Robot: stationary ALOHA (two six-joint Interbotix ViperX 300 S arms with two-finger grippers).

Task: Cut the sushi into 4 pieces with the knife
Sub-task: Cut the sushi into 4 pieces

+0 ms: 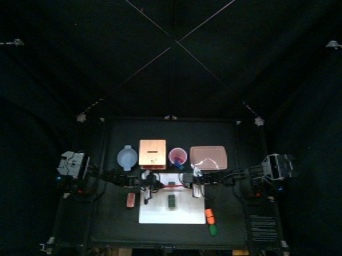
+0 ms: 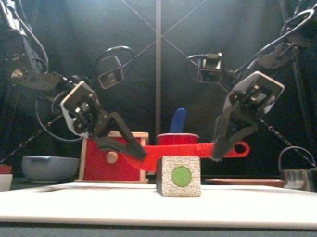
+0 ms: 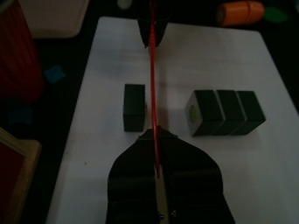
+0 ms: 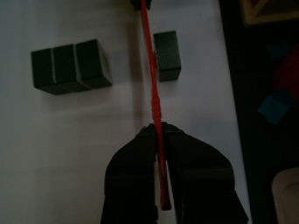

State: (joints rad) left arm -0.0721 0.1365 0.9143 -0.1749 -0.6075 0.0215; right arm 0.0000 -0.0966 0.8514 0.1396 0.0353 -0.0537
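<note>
Level red knife (image 2: 198, 154), long axis left to right across the table

The left gripper (image 3: 156, 131) and right gripper (image 4: 156, 129) are each clenched on one end of it, and the blade spans from one to the other. Just past both sets of fingertips it lines up with a gap in the sushi: a single sushi piece (image 3: 135, 108) lies on one side and a three-piece block (image 3: 225, 114) on the other, both on the white cutting board (image 3: 263, 70).

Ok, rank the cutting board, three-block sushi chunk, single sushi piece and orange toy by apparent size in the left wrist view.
Largest: cutting board.
Then three-block sushi chunk.
Then single sushi piece.
The orange toy looks slightly smaller, but it lies farther off, so that's unsure.
</note>
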